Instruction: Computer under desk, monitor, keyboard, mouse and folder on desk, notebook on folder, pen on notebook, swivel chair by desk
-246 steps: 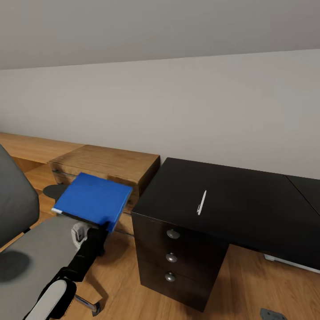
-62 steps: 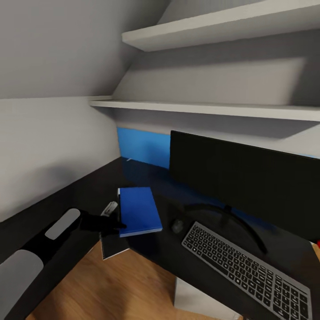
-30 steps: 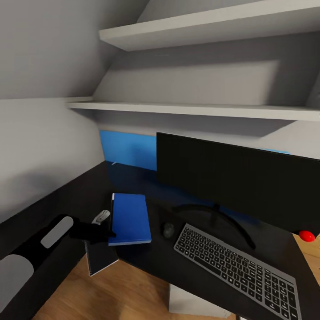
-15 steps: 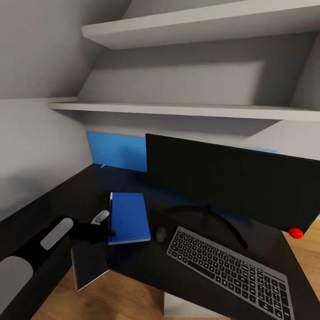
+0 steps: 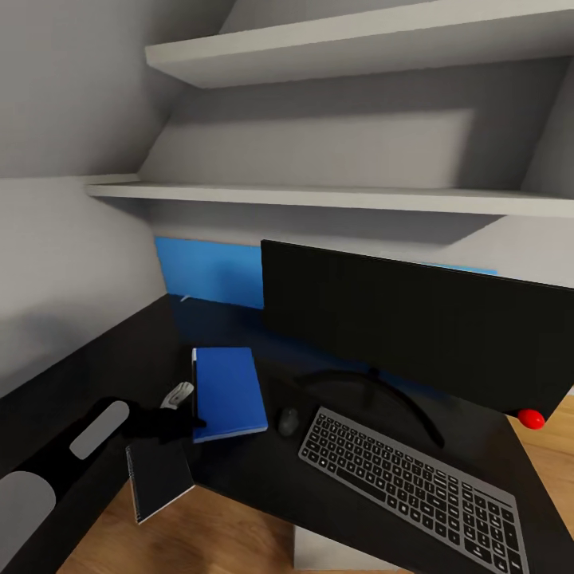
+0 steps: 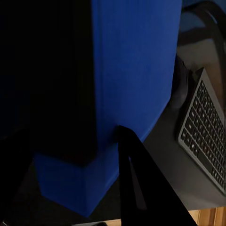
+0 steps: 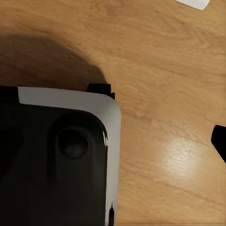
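Note:
The bright blue folder [image 5: 229,392] lies flat on the black desk [image 5: 143,359], left of the small black mouse [image 5: 288,420]. My left gripper [image 5: 190,420] is shut on the folder's near left corner. In the left wrist view the folder [image 6: 136,70] runs between a dark finger [image 6: 139,188] and the gripper's shadowed other side. The silver-grey keyboard [image 5: 414,486] sits right of the mouse, in front of the wide black monitor [image 5: 414,327]. The dark spiral-bound notebook [image 5: 158,478] shows by the desk's front edge, below my left arm. I cannot tell what it rests on.
A long blue wall panel [image 5: 211,271] runs behind the desk, under two grey shelves [image 5: 335,195]. Wooden floor [image 5: 223,534] shows below the desk's front edge. The right wrist view looks down on wooden floor [image 7: 160,70] and a black, white-edged robot part [image 7: 56,160].
The folder went from above the swivel chair to the desk beside the mouse. In the last half second it turned slightly and shifted a little left with my left gripper.

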Available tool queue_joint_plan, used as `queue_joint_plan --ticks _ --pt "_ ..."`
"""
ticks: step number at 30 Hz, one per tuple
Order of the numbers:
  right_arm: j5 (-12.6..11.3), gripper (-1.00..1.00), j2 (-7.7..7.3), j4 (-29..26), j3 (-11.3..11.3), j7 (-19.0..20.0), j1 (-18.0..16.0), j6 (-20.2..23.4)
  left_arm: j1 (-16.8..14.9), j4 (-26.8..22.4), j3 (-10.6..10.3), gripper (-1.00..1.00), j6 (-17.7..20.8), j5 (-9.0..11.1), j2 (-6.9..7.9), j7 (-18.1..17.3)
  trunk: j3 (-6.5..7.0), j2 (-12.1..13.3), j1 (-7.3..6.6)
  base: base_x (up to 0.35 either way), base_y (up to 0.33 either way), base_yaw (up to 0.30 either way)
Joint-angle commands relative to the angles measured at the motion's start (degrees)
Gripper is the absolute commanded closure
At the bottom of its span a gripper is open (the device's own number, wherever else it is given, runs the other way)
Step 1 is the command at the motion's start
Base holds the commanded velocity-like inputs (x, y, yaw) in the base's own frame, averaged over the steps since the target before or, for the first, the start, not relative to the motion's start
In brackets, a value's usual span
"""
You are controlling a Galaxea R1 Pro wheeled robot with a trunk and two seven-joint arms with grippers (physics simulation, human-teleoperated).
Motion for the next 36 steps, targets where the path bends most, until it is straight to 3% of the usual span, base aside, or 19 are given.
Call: queue_joint_plan --ticks 1,6,11,13,17,23,36 --pt "-0.6 -1.0 -0.03 0.04 0.39 0.21 -0.04 -0.17 -0.09 0.02 -0.15 1.0 0.0 -0.46 0.05 -0.56 -0.06 -0.03 0.0 0.0 0.0 0.0" --pt "-0.79 -1.0 -0.02 -0.11 0.37 0.04 -0.09 -4.19 -0.04 0.02 -0.13 1.0 0.03 -0.52 0.03 -0.31 -0.06 -0.03 0.0 0.137 0.057 0.0" --pt "-0.91 -1.0 0.61 -5.62 0.3 -0.01 -0.32 4.13 0.01 0.02 -0.16 1.0 0.09 -0.54 0.03 -0.3 -0.06 -0.03 0.0 0.01 0.004 0.0" --pt "-0.87 -1.0 0.41 -13.04 0.22 -0.08 0.51 6.92 0.01 0.02 -0.15 1.0 0.09 -0.54 0.03 -0.3 -0.06 -0.03 0.0 0.002 0.001 0.0" --pt "-0.66 -1.0 0.17 -21.24 0.02 -0.53 3.95 13.79 0.01 0.02 -0.14 1.0 0.09 -0.53 -0.04 -0.29 -0.06 -0.03 0.0 0.001 0.0 -0.019" --pt "-0.61 -1.0 0.13 -21.82 0.0 -0.51 4.38 14.48 -0.05 0.02 -0.14 1.0 0.07 -0.54 -0.05 -0.25 -0.07 -0.03 0.0 0.001 0.0 -0.03" --pt "-0.6 -1.0 0.31 -19.61 0.18 -0.58 4.54 10.32 -0.03 0.02 -0.18 1.0 -0.27 -0.58 -0.31 0.04 -0.08 -0.03 0.0 0.093 0.036 -0.002"
